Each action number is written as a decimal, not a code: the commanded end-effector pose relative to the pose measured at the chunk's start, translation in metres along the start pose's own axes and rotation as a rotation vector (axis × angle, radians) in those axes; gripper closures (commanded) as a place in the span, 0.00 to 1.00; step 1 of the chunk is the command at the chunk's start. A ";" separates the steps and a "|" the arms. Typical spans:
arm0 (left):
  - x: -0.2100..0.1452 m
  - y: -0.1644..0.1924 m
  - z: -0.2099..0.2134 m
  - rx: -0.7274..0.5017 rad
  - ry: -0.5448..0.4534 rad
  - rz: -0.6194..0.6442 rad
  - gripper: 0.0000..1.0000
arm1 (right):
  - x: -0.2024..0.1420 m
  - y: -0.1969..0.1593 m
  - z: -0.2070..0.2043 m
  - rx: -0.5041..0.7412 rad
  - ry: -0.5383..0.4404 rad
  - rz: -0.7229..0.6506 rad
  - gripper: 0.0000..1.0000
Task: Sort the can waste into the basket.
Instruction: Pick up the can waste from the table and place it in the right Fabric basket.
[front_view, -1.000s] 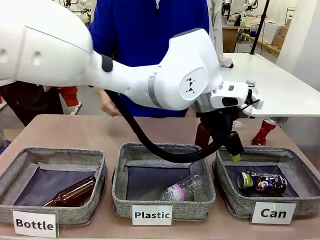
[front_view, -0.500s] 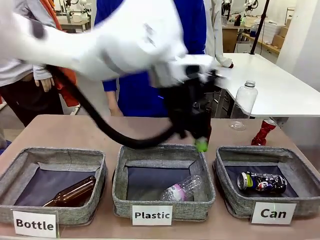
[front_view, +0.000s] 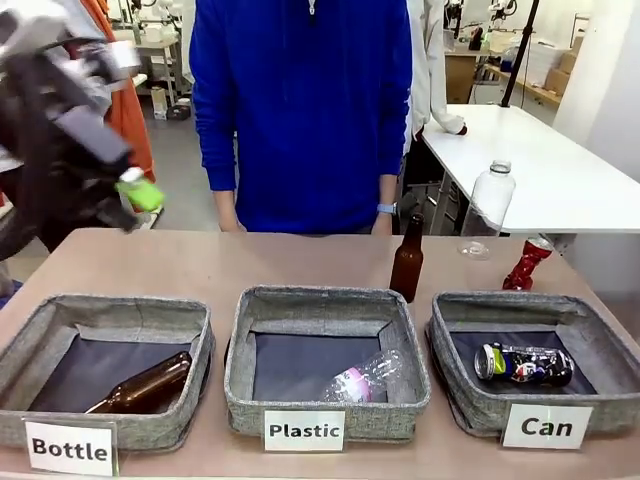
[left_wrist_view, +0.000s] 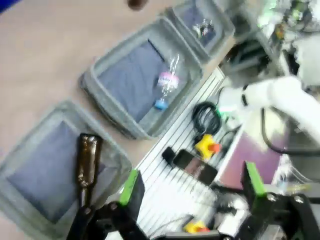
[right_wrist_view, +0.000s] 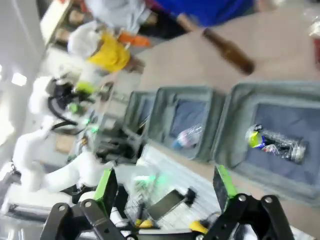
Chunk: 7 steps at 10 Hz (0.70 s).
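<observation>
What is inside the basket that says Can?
One blue and silver can lies on its side in the Can basket. The front wall hides the spot just behind it.

Space above the basket (front_view: 510, 300) is open; an upright brown bottle (front_view: 407, 262) stands by its far left corner, seemingly apart.

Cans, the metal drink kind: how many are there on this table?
2. The dark blue and silver can lies inside the basket labelled Can; the red creased can stands on the table just beyond that basket. No others seem hidden.
</observation>
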<state>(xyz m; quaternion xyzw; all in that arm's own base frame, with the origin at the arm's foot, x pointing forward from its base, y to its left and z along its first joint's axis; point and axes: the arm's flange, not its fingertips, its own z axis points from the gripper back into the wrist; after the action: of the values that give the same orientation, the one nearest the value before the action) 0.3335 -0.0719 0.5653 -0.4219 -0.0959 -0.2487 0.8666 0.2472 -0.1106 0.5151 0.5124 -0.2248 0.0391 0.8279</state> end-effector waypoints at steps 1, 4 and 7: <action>-0.074 0.059 0.042 -0.193 -0.375 0.022 0.00 | 0.008 -0.008 -0.046 0.041 0.141 -0.269 0.00; -0.186 0.144 0.070 -0.391 -0.837 0.026 0.00 | 0.020 -0.024 -0.078 0.083 0.227 -0.551 0.00; -0.158 0.136 0.113 -0.264 -0.639 0.118 0.00 | 0.013 -0.039 -0.085 0.063 0.241 -0.526 0.00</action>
<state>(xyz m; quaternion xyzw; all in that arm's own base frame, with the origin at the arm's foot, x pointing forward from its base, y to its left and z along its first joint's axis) 0.2671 0.1701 0.4665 -0.6120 -0.3400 -0.0288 0.7134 0.2990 -0.0727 0.4601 0.5769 0.0020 -0.1365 0.8053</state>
